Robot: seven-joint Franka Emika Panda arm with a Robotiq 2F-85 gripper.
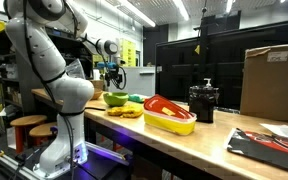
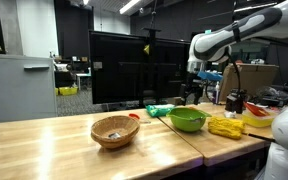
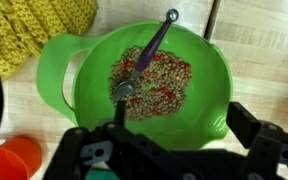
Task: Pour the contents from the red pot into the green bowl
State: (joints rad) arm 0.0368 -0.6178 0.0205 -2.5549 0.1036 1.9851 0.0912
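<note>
Okay, white robot arm [image 1: 44, 70] fills the left of the frame in an exterior view, at a long wooden table [image 1: 184, 142]. Cardboard box [image 1: 274, 80] at the far right carries a pale label, too small to read. Wedge-shaped red-and-yellow basin [image 1: 170, 116] sits mid-frame on the table, with a black container [image 1: 203, 102] just right of it. Green bowl [image 1: 114, 99] stands on the table left of the basin. The bowl [image 2: 187, 121] is at centre-right in an exterior view, and a woven basket [image 2: 114, 131] is to its left, apart from it. In the wrist view the bowl [image 3: 212, 85] takes up the middle, holding brownish grains with red bits. Yellow knit cloth [image 3: 44, 30] is at upper left, just beside the rim. Red pot [image 3: 14, 158] sits at lower left on the table, beside the bowl and clear of the fingers. A purple-handled spoon [image 3: 149, 50] lies in the grains, handle over the upper rim. Gripper [image 3: 159, 125] hangs above the bowl, jaws spread wide, grasping nothing, touching nothing.
</note>
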